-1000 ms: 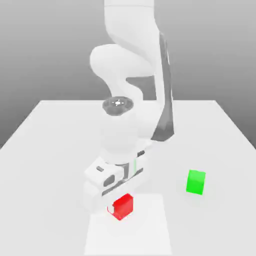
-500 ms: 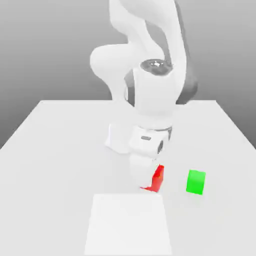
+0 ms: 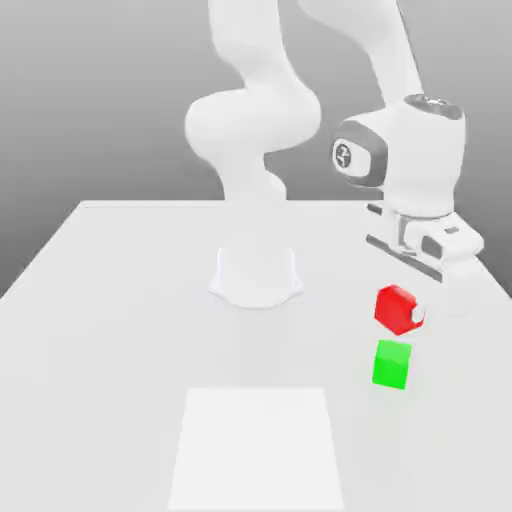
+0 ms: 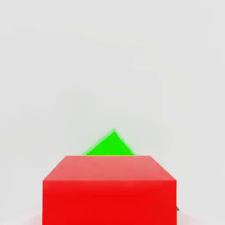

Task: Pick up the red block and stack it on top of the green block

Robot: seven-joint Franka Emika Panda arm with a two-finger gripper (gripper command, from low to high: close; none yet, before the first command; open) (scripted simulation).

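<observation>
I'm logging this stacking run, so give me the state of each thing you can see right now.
Red block: held in the air by the gripper, above the green block, not touching it.
Green block: resting on the table, nothing on it.
Gripper: shut on the red block.

- A white table [image 3: 110, 300] is seen spread across the scene beneath a plain grey backdrop [image 3: 90, 100].
- A paler square patch [image 3: 257, 450] is laid flat on the table near its front edge.
</observation>
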